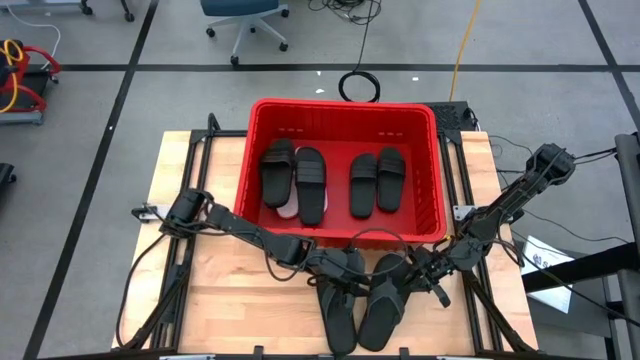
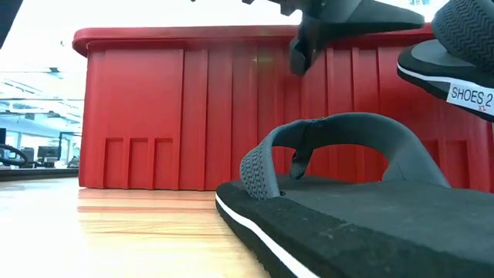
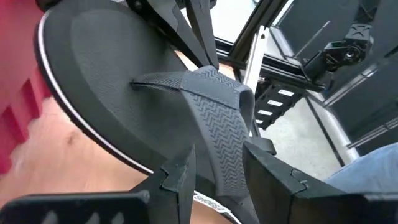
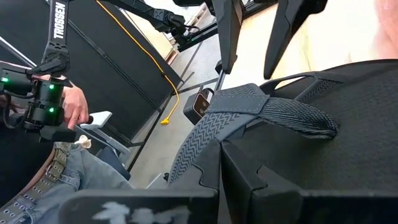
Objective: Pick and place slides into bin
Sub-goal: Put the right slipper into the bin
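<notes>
At the bench's (image 1: 220, 290) near edge lie two black flip-flops, long axes running near-to-far, tilted slightly toward each other at the near end. The left end effector (image 1: 335, 268) is partly open around the left flip-flop's (image 1: 340, 305) strap; the right end effector (image 1: 415, 272) is clamped on the right flip-flop's (image 1: 385, 305) strap. Just beyond, the red bin (image 1: 345, 108) holds two black pairs (image 1: 330, 182), lengthwise near-to-far, one lying over a white slide (image 1: 287, 207).
</notes>
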Controlling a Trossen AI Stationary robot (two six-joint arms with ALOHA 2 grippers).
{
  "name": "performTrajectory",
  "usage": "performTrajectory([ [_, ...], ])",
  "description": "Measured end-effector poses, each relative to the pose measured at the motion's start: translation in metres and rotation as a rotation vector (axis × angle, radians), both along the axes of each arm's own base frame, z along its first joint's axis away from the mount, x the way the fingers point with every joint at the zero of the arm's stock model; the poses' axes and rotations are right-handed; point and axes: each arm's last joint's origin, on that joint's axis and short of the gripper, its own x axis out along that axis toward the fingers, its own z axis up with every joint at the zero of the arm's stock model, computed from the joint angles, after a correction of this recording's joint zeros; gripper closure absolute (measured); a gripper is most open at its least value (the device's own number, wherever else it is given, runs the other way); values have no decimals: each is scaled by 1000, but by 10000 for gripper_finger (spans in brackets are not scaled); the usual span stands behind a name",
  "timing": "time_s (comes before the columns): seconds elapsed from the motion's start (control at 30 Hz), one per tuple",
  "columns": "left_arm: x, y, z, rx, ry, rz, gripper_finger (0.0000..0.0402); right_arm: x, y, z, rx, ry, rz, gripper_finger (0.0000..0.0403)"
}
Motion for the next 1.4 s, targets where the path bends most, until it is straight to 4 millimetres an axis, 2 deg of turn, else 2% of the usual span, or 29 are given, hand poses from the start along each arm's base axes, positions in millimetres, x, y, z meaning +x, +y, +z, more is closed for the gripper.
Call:
performTrajectory([
  [0.3, 8, 13, -10, -27, 8, -10, 272, 0, 0, 0, -2, -2, -1, 403],
  [0.5, 14, 16, -16, -106, -17, -87, 272, 0, 0, 0, -3, -1, -1, 403],
  [0.77, 15, 14, -13, -136, -34, -131, 273, 0, 0, 0, -13, -7, 1, 403],
  [1.4, 14, 12, -14, -119, -30, -89, 273, 1, -2, 0, -28, -18, -28, 403],
])
